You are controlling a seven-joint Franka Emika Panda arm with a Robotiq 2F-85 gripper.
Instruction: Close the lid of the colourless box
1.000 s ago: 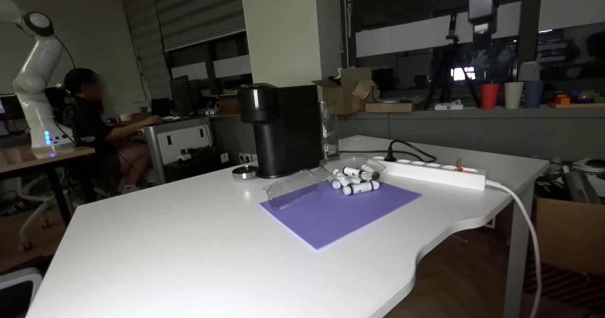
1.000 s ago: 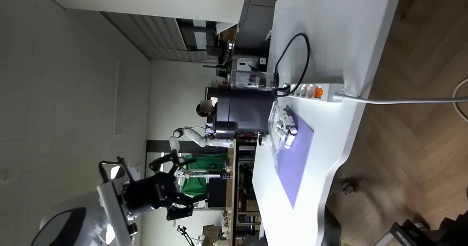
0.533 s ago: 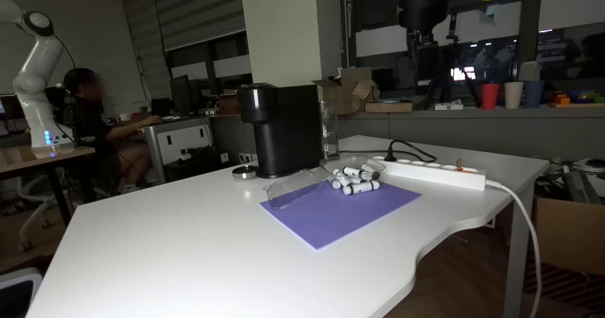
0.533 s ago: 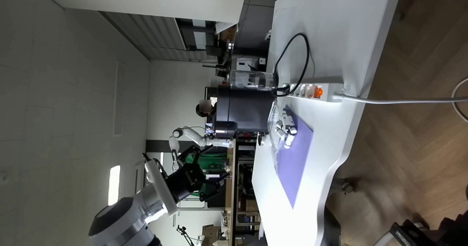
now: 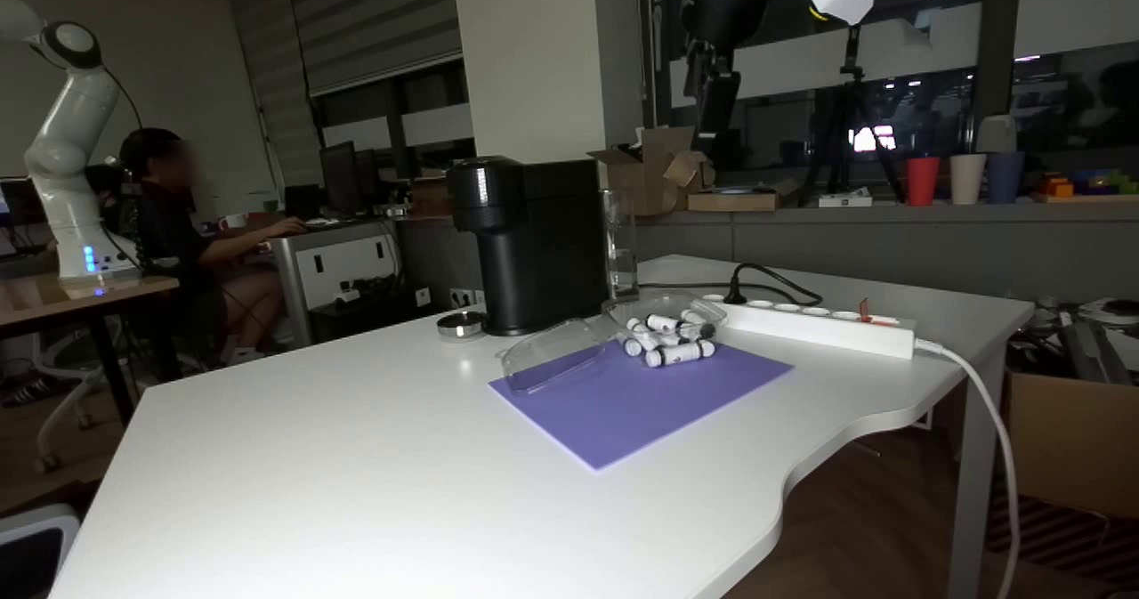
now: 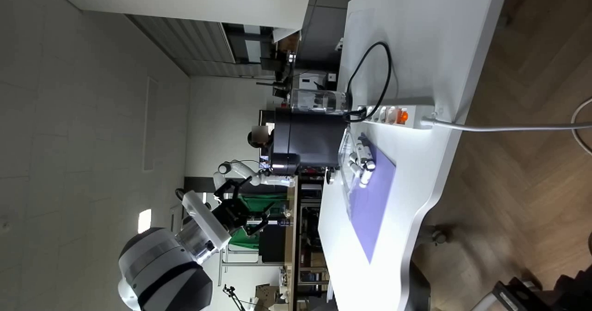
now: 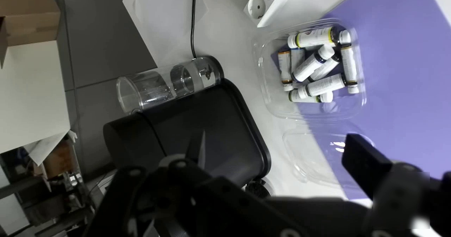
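Clear plastic box [image 7: 276,101] of white-capped vials [image 7: 312,66] sits partly on purple sheet [image 7: 405,82], lid [image 7: 313,152] beside it, jaws spread wide high above desk [image 5: 356,474].

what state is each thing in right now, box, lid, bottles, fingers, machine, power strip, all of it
Colourless box: open
Lid: open, out beside the box, not covering it
Bottles: heaped in the box, capped where the ends show
Fingers: spread apart, holding nothing
Black machine: upright, can't tell if on
Clear tank: upright beside the machine
Power strip: black plug in it
Purple sheet: flat, partly under the box
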